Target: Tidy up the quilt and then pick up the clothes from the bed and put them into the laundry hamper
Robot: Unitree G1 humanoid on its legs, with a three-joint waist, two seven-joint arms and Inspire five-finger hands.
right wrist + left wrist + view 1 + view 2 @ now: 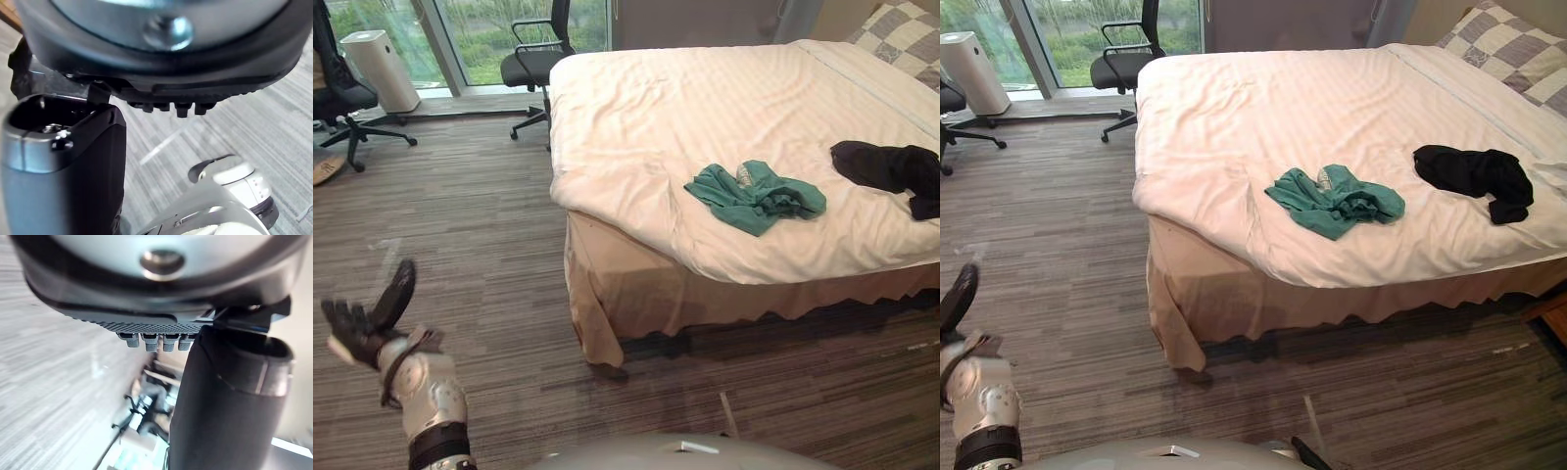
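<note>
A white quilt (705, 108) lies spread fairly flat over the bed, hanging over its near corner. On it, near the front edge, sits a crumpled green garment (756, 196). A black garment (891, 168) lies further right on the quilt. My left hand (367, 323) is raised over the carpet at the lower left, well away from the bed, with its fingers straight and nothing in it. In the left wrist view its thumb (230, 406) stands free. My right hand (161, 54) hangs above the carpet with relaxed fingers and holds nothing.
A checked pillow (906, 39) rests at the head of the bed, far right. A black office chair (536, 64) stands by the bed's far corner, another chair (342, 98) at the far left. A white air purifier (380, 69) stands by the window. Striped carpet (489, 245) stretches left of the bed.
</note>
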